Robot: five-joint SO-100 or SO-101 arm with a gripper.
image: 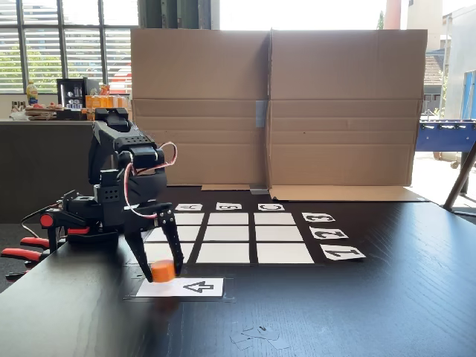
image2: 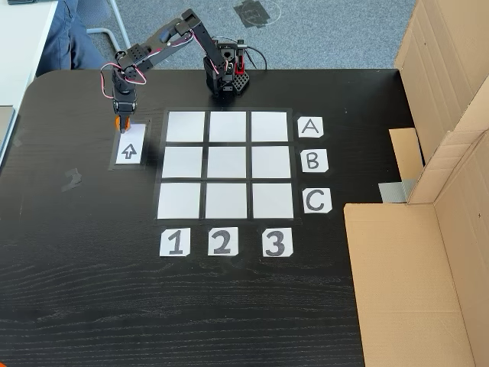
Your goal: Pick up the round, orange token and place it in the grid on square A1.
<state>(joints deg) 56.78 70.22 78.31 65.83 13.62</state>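
The orange token [image: 163,271] is held just over the near end of the white arrow strip [image: 195,287], left of the grid [image: 253,233] in a fixed view. My gripper [image: 162,276] is lowered over it, one finger on each side; both fingers are closed on it. From above, the gripper [image2: 122,128] covers most of the token [image2: 122,123] at the strip's top end. Square A1 [image2: 186,127] is the top-left cell, just right of the gripper. In the low view, A1 [image: 186,253] lies partly behind the fingers.
Paper labels A B C [image2: 310,127] and 1 2 3 [image2: 175,242] edge the grid. Cardboard walls [image: 271,104] stand along the far side of the black table [image2: 244,306]. The arm's base [image2: 225,76] is clamped at the table edge near row A.
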